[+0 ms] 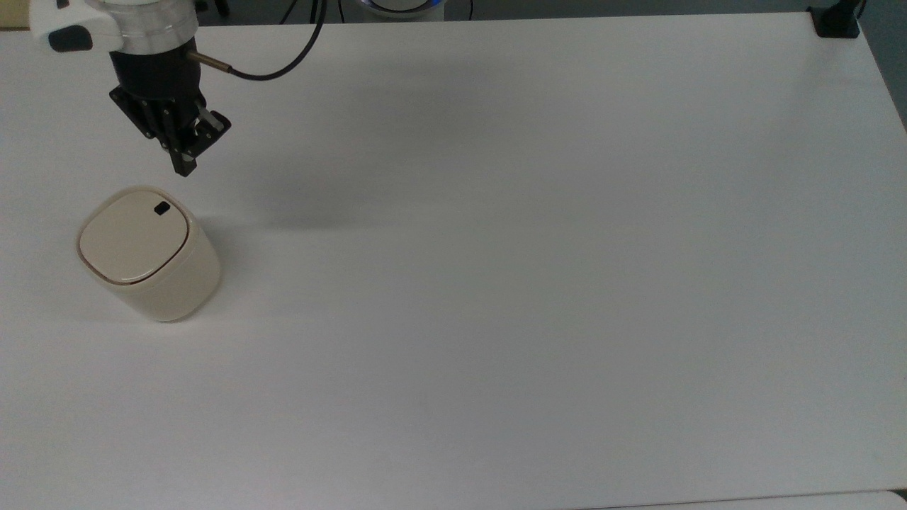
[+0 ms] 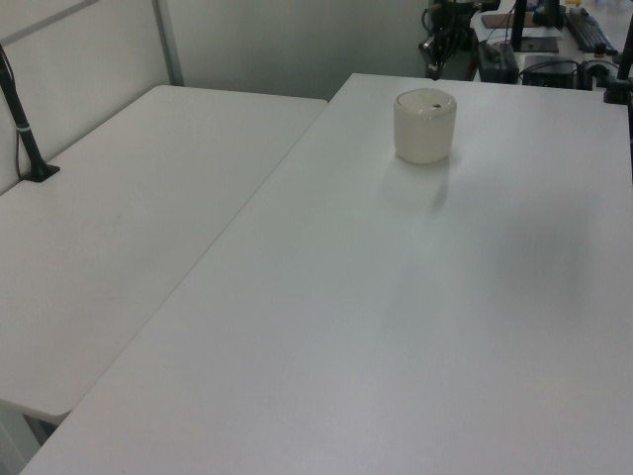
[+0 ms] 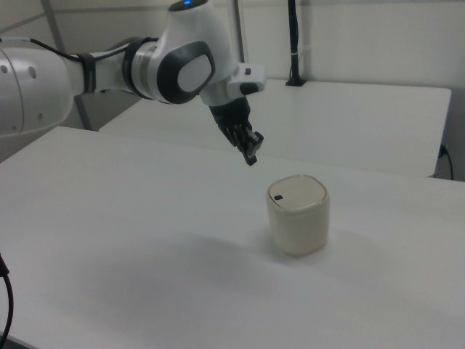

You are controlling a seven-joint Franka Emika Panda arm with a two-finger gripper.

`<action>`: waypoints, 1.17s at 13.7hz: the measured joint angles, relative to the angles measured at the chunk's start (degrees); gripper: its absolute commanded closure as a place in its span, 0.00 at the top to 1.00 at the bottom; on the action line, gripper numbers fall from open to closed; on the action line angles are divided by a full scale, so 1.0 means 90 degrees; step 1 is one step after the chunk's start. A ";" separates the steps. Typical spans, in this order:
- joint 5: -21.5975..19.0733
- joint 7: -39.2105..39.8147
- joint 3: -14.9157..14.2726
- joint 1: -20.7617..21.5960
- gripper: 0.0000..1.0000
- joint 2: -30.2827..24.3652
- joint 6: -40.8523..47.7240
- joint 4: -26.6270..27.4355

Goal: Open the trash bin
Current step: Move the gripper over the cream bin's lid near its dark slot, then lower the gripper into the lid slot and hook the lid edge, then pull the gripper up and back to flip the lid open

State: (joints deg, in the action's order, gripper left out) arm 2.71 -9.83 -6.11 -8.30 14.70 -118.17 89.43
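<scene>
One bin: cream trash bin (image 1: 149, 255) upright on the white bench (image 1: 538, 269), toward the top view's left edge; well apart from every bench edge in the right view.
Lid: flat, shut, thin dark rim all round; small black button (image 1: 161, 208) near the corner of the lid facing the pincer.
Pincer (image 1: 185, 170): tips pressed together into one point, holding nothing, pointing down and slightly toward the bin.
Height: hanging clear above lid level in the right view (image 3: 251, 158), touching nothing.
Key relation: button just below and slightly to the top view's left of the tips; in the right view, down and to the right view's right of them.
Step in hand: likely the approach to the button.
Next move, as a judgement: short slide over the button, then a straight push down.
Risk: off-centre push sliding the light bin along the bench.
</scene>
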 measured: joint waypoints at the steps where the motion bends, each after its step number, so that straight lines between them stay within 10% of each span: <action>1: 0.0000 -0.0099 0.0000 -0.0053 0.00 0.0123 -0.0177 -0.0001; 16: 0.0005 -0.0216 -0.0087 -0.0400 0.00 0.0861 -0.0669 -0.0037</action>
State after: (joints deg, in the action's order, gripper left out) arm 2.75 -11.77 -6.90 -11.90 22.45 -124.19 89.10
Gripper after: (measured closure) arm 0.991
